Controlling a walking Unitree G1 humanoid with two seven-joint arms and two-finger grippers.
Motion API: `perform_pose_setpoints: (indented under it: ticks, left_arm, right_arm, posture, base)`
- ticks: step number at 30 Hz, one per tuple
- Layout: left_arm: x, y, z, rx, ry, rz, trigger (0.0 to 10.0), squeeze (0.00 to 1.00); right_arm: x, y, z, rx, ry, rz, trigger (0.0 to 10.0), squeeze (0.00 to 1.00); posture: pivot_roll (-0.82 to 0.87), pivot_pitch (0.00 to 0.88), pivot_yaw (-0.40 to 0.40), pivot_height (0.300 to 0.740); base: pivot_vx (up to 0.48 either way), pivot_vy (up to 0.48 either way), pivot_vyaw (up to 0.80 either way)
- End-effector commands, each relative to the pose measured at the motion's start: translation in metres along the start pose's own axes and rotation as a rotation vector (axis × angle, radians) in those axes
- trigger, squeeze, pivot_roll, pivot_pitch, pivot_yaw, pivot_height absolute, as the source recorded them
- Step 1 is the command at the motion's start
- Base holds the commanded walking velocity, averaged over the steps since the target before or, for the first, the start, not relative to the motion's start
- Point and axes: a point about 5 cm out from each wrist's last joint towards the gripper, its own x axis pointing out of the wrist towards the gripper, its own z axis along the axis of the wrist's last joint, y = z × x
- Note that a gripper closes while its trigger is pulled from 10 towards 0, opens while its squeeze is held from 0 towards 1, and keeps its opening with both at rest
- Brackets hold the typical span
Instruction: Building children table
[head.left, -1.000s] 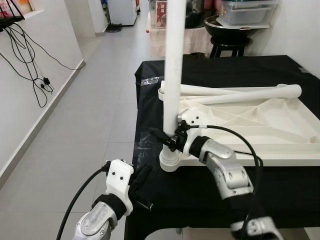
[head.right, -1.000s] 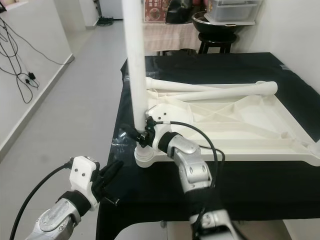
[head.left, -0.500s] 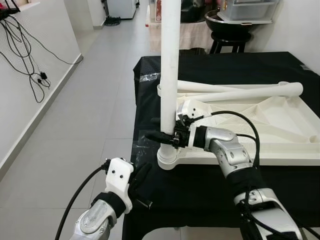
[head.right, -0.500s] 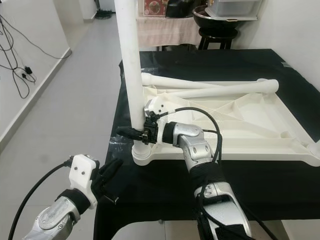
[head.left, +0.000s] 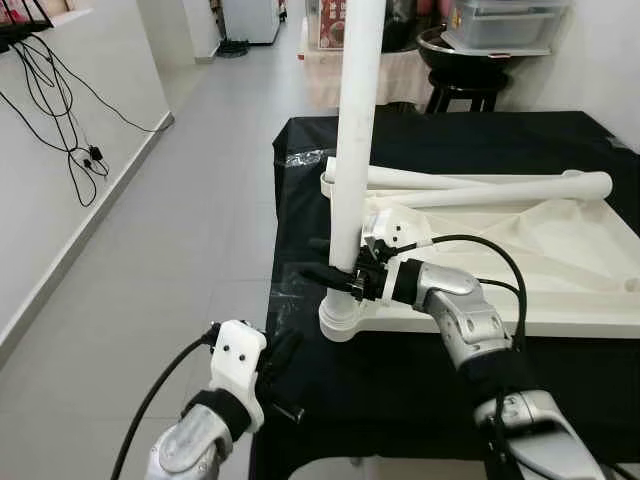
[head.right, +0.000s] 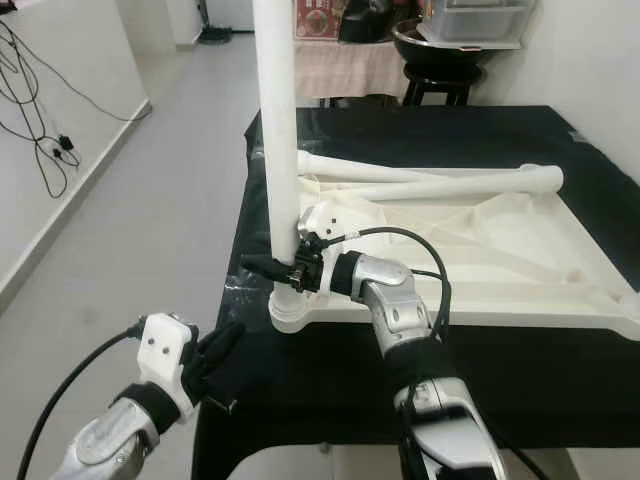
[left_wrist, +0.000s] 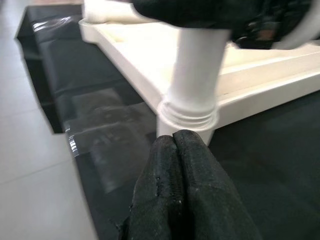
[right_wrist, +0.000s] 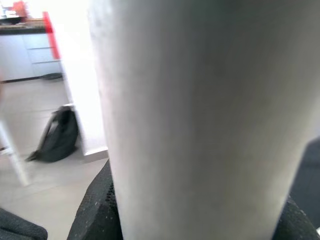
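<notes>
Left eye view: right gripper (head.left: 335, 277) clamped around upright white table leg (head.left: 355, 150) just above its corner socket (head.left: 342, 322).

arms: silver, jointed | wrist housings: white (small screws) | cables: black; looping | left pincer (head.left: 283, 372): black fingers

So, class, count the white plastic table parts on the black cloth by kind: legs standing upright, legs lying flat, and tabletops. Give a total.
Upright white plastic leg: 1
White plastic legs lying flat: 2
Upturned white plastic tabletop: 1
Total: 4
</notes>
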Motion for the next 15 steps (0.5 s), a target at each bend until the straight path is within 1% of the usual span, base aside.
perform_pose_setpoints:
  ticks: [1,2,3,4,5,6,7,8,9,12,13,14,15]
  left_arm:
    - [-0.002,0.001,0.001,-0.002,0.004,-0.001,10.0,0.00]
    - [-0.003,0.002,0.001,-0.001,0.005,-0.002,10.0,0.00]
    - [-0.003,0.002,0.001,-0.001,0.005,-0.002,10.0,0.00]
    - [-0.004,0.002,0.001,0.000,0.006,-0.004,10.0,0.00]
    - [-0.004,0.002,0.001,0.000,0.006,-0.004,10.0,0.00]
    - [-0.003,0.003,0.001,0.002,0.010,-0.008,10.0,0.00]
    - [-0.003,0.003,0.001,0.002,0.010,-0.008,10.0,0.00]
    - [-0.003,0.003,0.001,0.002,0.010,-0.011,10.0,0.00]
    - [-0.002,0.003,0.000,0.002,0.012,-0.016,10.0,0.00]
    - [-0.002,0.002,0.000,0.004,0.011,-0.018,10.0,0.00]
    - [-0.002,0.002,0.000,0.004,0.011,-0.018,10.0,0.00]
    - [-0.003,0.003,0.000,0.005,0.009,-0.008,10.0,0.00]
    - [-0.003,0.003,0.001,0.005,0.007,-0.001,10.0,0.00]
  right_arm:
    - [-0.005,0.002,-0.032,0.084,0.145,-0.258,0.0,0.00]
    - [-0.009,0.019,-0.040,0.166,0.174,-0.403,0.0,0.00]
    - [-0.009,0.019,-0.040,0.166,0.174,-0.403,0.0,0.00]
    - [-0.014,0.035,-0.043,0.191,0.190,-0.505,0.0,0.00]
    - [-0.014,0.035,-0.043,0.191,0.190,-0.505,0.0,0.00]
    - [-0.017,0.034,-0.044,0.165,0.221,-0.577,0.0,0.00]
    - [-0.017,0.034,-0.044,0.165,0.221,-0.577,0.0,0.00]
    - [-0.017,0.028,-0.044,0.145,0.229,-0.595,0.0,0.00]
    - [-0.016,0.023,-0.045,0.140,0.235,-0.613,0.0,0.00]
    - [-0.014,0.023,-0.042,0.135,0.241,-0.668,0.0,0.00]
    - [-0.014,0.023,-0.042,0.135,0.241,-0.668,0.0,0.00]
    - [-0.013,0.024,-0.041,0.138,0.244,-0.680,2.9,0.00]
    - [-0.012,0.026,-0.040,0.141,0.245,-0.687,10.0,0.00]
  posture:
    - [0.02,0.087,0.006,0.740]
    - [0.02,0.096,0.005,0.740]
    - [0.02,0.096,0.005,0.740]
    - [0.02,0.096,0.005,0.740]
    - [0.02,0.096,0.005,0.740]
    - [0.00,0.081,0.027,0.740]
    - [0.00,0.081,0.027,0.740]
    - [0.00,0.081,0.027,0.740]
    - [0.02,0.080,0.010,0.740]
    - [0.02,0.076,0.011,0.740]
    - [0.02,0.076,0.011,0.740]
    - [0.02,0.075,0.011,0.740]
    - [0.02,0.075,0.011,0.740]
  base:
    - [0.000,0.000,0.00]
    - [0.000,0.000,0.00]
    - [0.000,0.000,0.00]
    - [0.000,0.000,0.00]
    - [0.000,0.000,0.00]
    - [0.000,0.000,0.00]
    - [0.000,0.000,0.00]
    - [0.000,0.000,0.00]
    - [0.000,0.000,0.00]
    - [0.000,0.000,0.00]
    - [0.000,0.000,0.00]
    - [0.000,0.000,0.00]
    - [0.000,0.000,0.00]
